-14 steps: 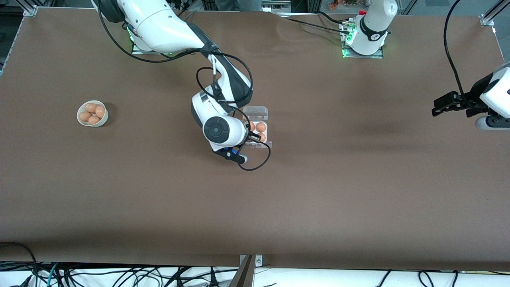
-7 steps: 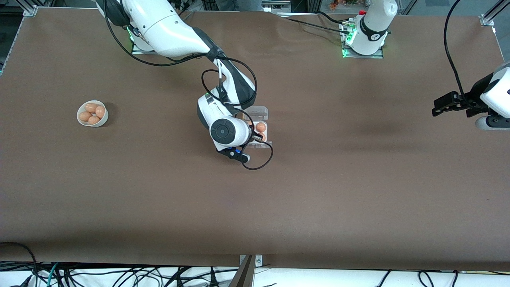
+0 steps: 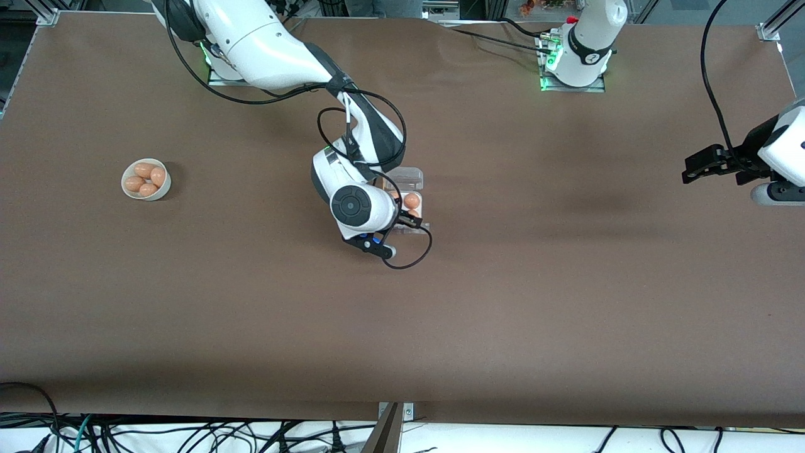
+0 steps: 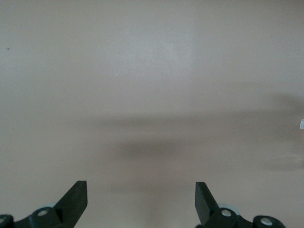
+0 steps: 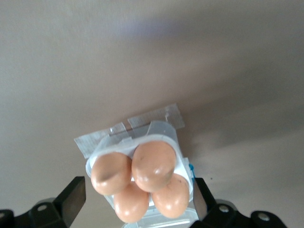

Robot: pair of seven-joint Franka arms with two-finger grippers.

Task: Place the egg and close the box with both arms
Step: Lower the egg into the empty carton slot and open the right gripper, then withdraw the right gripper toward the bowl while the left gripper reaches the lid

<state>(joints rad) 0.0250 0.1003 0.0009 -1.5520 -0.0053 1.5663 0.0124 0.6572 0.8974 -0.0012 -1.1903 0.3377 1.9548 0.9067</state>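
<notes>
The box (image 5: 142,178), holding four eggs (image 5: 153,164), sits beneath the right gripper (image 5: 135,202), fingers spread wide and empty; the left gripper (image 4: 141,202) waits, also wide.

box (image 5: 142,178), lid open, four brown eggs inside

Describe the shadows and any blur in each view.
Front view: sharp, with a soft shadow on the table and green glow at both arm bases. Left wrist view: a blurred dark band on bare table. Right wrist view: the box and its eggs look soft.
</notes>
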